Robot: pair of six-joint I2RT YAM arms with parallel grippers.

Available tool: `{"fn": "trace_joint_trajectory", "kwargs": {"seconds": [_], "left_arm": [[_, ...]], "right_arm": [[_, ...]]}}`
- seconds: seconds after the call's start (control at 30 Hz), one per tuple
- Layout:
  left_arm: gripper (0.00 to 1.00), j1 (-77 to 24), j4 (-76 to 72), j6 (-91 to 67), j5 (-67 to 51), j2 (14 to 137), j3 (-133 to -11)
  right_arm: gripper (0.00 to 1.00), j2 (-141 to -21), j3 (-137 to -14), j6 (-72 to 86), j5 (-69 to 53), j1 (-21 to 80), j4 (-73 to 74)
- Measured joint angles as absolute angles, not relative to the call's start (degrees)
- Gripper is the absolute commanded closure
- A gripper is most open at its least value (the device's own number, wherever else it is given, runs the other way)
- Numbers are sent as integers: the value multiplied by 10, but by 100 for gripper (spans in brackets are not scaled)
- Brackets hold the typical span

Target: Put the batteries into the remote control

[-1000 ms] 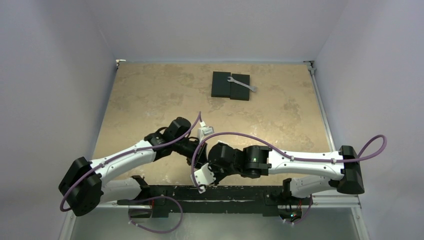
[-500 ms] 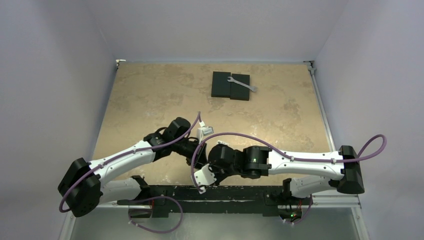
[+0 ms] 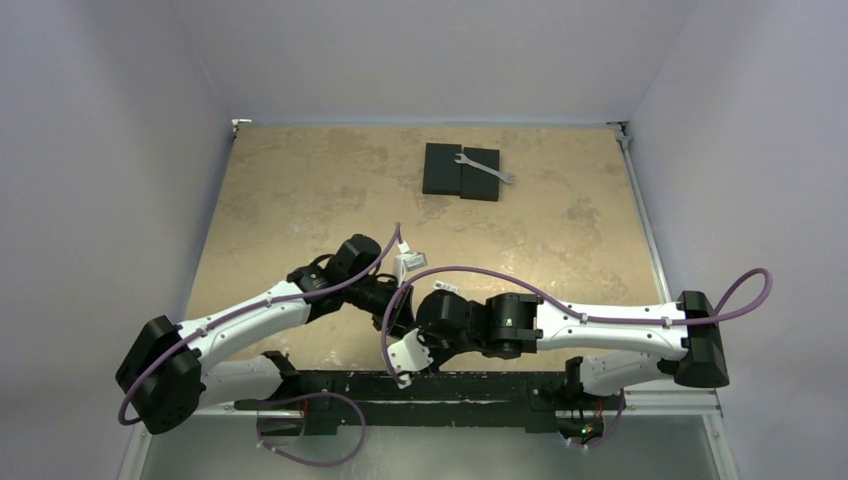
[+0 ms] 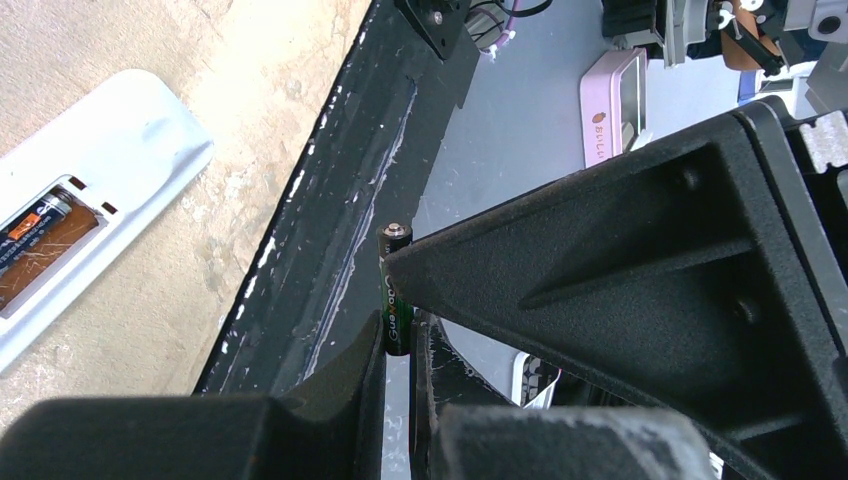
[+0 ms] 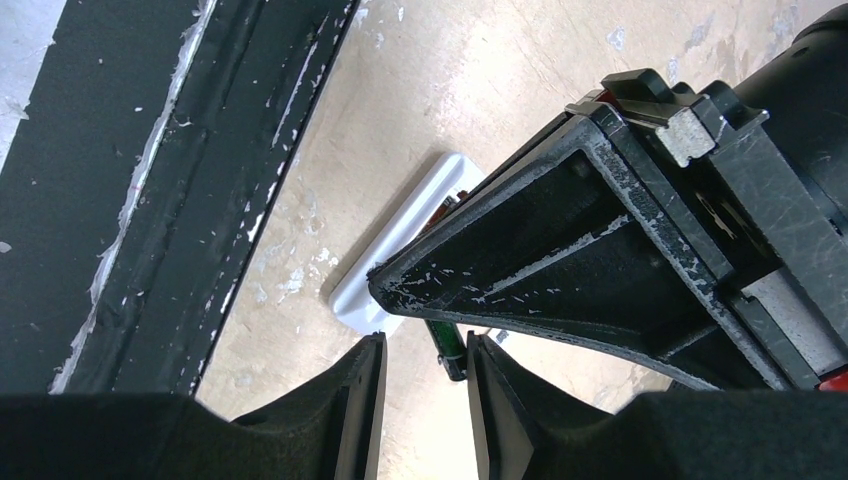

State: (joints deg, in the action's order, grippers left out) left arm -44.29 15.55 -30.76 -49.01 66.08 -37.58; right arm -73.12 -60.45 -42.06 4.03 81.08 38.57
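Observation:
In the left wrist view my left gripper [image 4: 398,335] is shut on a dark green battery [image 4: 396,296], held upright above the table's near edge. The white remote control [image 4: 120,135] lies back-up to the left, with another battery [image 4: 35,237] lying in its recess. The big black wedge across that view is a finger of my right gripper. In the right wrist view my right gripper [image 5: 425,345] stands open around the same held battery [image 5: 447,350]. That battery is close to its right finger, with a gap to the left one. The remote control [image 5: 395,255] lies beyond.
A black rail [image 5: 150,150] runs along the near table edge right beside both grippers. Two flat black blocks [image 3: 447,170] with a silver wrench [image 3: 487,170] on them sit at the far middle. Both arms cross near the front centre.
My right gripper's jaws have spread apart around the battery. The left gripper keeps its hold, and both arms have barely moved.

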Motion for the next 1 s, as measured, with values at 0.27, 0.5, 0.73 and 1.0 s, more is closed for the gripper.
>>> {"fn": "trace_joint_trajectory", "kwargs": {"seconds": [0.27,0.5,0.73,1.0], "left_arm": [[100,-442,156,-308,-486,661,-376],[100,-441,156,-308,-475,661,-376],[100,-440,157,-308,-475,661,-376],[100,-439,169,-304,-461,661,-376]], "right_arm": [[59,-737,-604,-421,53,814,382],[63,-747,-604,-421,70,814,376],[83,-750,-604,-421,80,814,371],[100,-764,-604,-420,82,814,373]]}}
